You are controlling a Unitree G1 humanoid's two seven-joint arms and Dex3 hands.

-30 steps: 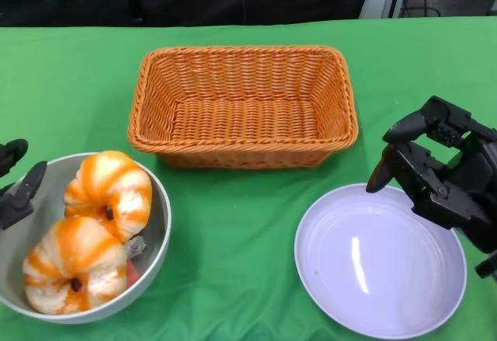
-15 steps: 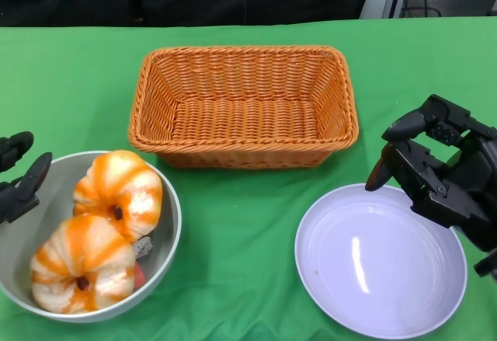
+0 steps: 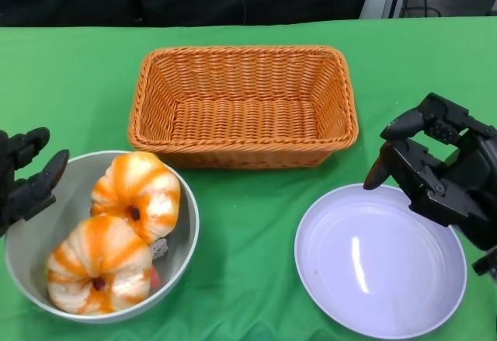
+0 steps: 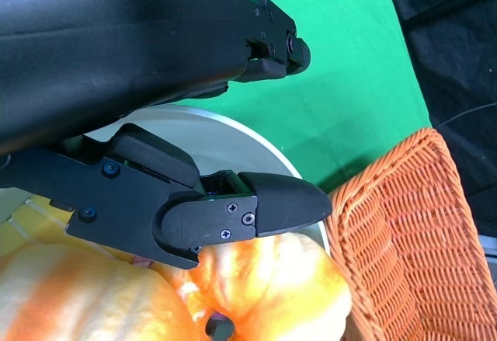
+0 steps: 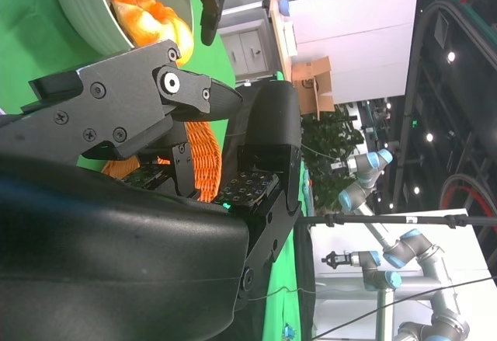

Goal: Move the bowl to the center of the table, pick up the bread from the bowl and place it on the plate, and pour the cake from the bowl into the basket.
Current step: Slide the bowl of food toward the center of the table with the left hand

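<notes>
The bowl [image 3: 101, 240] sits near left of the table [image 3: 241, 217], the left robot hand [image 3: 27, 182] open at its rim, and a jerky pull could tip the stacked bread [image 3: 136, 193] out.

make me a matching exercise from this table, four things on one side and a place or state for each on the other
Things:
1. basket
2. plate
3. bowl
4. right hand

Places or states:
A. holds two orange striped breads
B. empty, at the table's far middle
C. open, over the plate's far right rim
D. empty, near right

Pairs: 1-B, 2-D, 3-A, 4-C
</notes>
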